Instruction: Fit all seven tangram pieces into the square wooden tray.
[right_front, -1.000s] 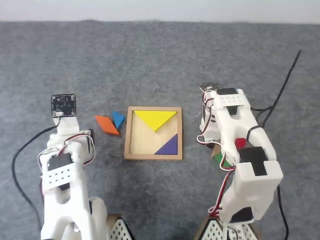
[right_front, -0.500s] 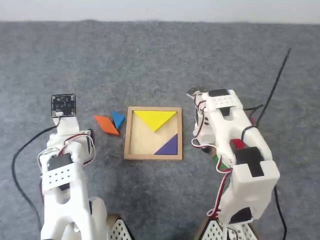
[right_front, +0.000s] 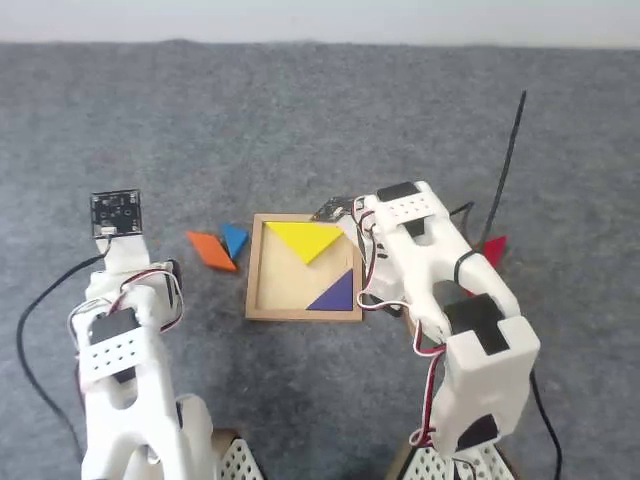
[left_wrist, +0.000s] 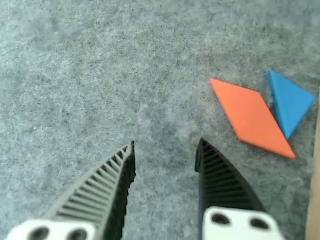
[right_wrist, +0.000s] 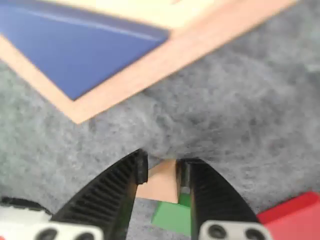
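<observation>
Your right claw (right_wrist: 161, 161) is part open around a tan piece (right_wrist: 162, 184) beside the tray (right_wrist: 190, 52); a shallow grip could twist it against the rim. Left claw (left_wrist: 166, 145) hangs spread.

Work surface: a grey felt-like mat (right_front: 300, 120), coarse and mottled, its fibres plain at close range in both wrist views. It runs to the left, right and near edges of the high view. Along the far edge lies a pale, flat strip (right_front: 320, 20), off-white, meeting the mat in a slightly uneven line; wall or bare tabletop, cannot tell. Light even and diffuse; shadows soft, no glare.
</observation>
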